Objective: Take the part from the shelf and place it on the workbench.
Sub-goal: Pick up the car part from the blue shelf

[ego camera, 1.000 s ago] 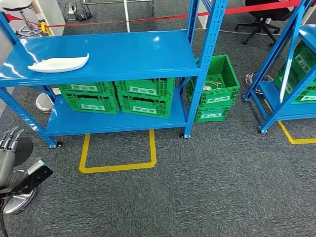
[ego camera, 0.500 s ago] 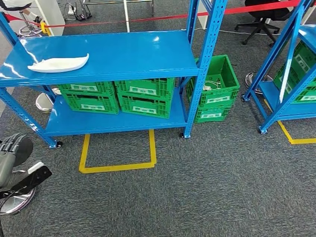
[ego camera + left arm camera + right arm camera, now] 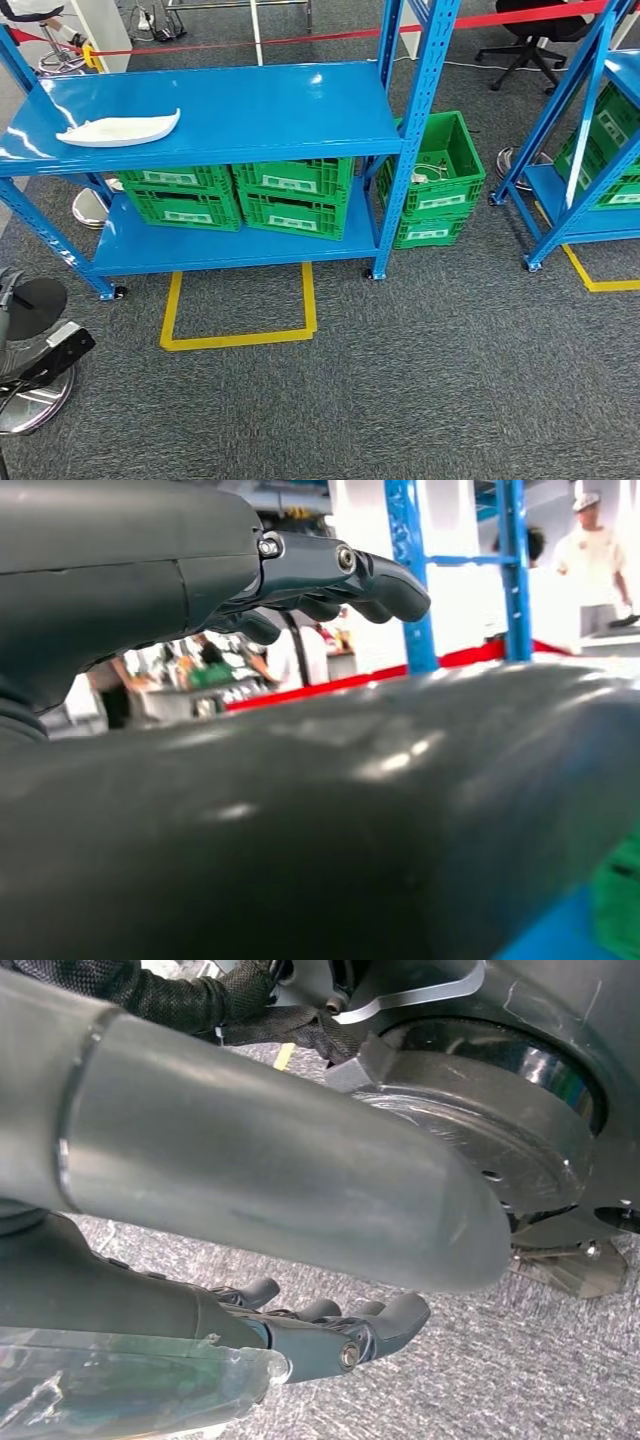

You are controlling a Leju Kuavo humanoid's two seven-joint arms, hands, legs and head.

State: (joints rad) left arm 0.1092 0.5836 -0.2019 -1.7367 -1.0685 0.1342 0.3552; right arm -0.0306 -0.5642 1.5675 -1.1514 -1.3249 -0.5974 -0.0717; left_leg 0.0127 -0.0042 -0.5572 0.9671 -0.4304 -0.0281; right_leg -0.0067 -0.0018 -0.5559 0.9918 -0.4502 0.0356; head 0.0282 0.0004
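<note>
Nearest, the left hand (image 3: 324, 575) hangs with its dark fingers (image 3: 377, 580) stretched out, apart from the thick thumb and holding nothing; the right hand (image 3: 332, 1335) points down at the grey carpet, its fingers likewise loose and empty. Farther out, a yellow tape outline (image 3: 238, 310) marks the carpet in front of the blue shelf (image 3: 226, 110). Green crates (image 3: 241, 195) sit on the shelf's lower level, and another green crate (image 3: 434, 175) stands on the floor to its right. The white part (image 3: 117, 128) lies flat on the upper level, toward its left end.
</note>
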